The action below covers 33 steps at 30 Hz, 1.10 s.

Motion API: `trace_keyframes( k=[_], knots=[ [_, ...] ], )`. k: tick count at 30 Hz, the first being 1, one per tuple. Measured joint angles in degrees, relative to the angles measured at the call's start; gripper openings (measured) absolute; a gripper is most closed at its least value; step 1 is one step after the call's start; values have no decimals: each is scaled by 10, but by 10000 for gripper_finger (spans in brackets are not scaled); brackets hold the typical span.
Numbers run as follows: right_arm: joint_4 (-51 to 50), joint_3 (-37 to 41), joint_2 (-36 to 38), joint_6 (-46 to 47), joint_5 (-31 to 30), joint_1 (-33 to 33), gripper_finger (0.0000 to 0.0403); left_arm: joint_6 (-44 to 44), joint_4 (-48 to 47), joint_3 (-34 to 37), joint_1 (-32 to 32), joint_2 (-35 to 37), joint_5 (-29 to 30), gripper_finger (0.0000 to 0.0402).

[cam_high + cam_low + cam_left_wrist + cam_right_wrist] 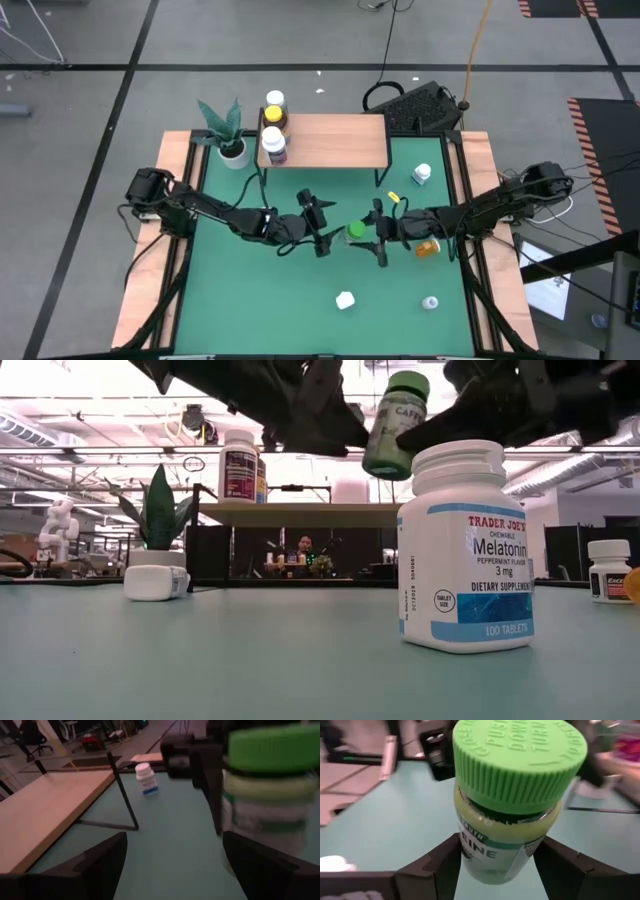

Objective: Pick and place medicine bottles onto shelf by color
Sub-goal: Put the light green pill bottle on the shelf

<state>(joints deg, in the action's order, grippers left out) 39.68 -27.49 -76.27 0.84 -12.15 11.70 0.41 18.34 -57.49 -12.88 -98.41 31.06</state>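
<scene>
Both arms meet over the middle of the green table [300, 290], in front of the shelf [330, 140]. The right gripper [495, 865] has its jaws clenched on the green-capped bottle [512, 800], holding it by the lower body, cap uppermost and slightly tilted; in the low view the bottle [393, 425] hangs clear above the table surface. The left gripper [325, 235] sits just beside the bottle on its other side, jaws spread wide and released, with the bottle [270, 795] near one dark finger [260, 865] but not gripped. On the shelf's left end stand a white-capped bottle with a dark red label [273, 146] and an amber bottle with a yellow cap [274, 114]; just behind the shelf edge stands another white-capped bottle [275, 99]. The rest of the board is bare wood. A potted plant [228, 135] stands on the table beside the shelf's left end. A small white bottle with a blue label [422, 174] stands to the right of the shelf. An orange bottle [428, 247] lies under the right arm. A white bottle on its side [345, 299] and the melatonin bottle [467, 545], upright, are near the front edge.
</scene>
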Motion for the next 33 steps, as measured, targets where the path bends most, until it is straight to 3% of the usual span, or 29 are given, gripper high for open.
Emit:
trace_keyframes(
  k=[6,11,18,33],
  knots=[
    [96,53,3,-3,-147,9,214,-4,-41,2,-7,2,-12,320],
    [112,96,2,7,-179,10,214,-12,-68,2,-7,40,-1,316],
    [132,109,2,-2,-171,25,214,-34,-50,1,-6,77,-4,318],
    [189,109,2,-17,-163,56,213,-25,-42,2,-6,76,-3,287]
  ],
)
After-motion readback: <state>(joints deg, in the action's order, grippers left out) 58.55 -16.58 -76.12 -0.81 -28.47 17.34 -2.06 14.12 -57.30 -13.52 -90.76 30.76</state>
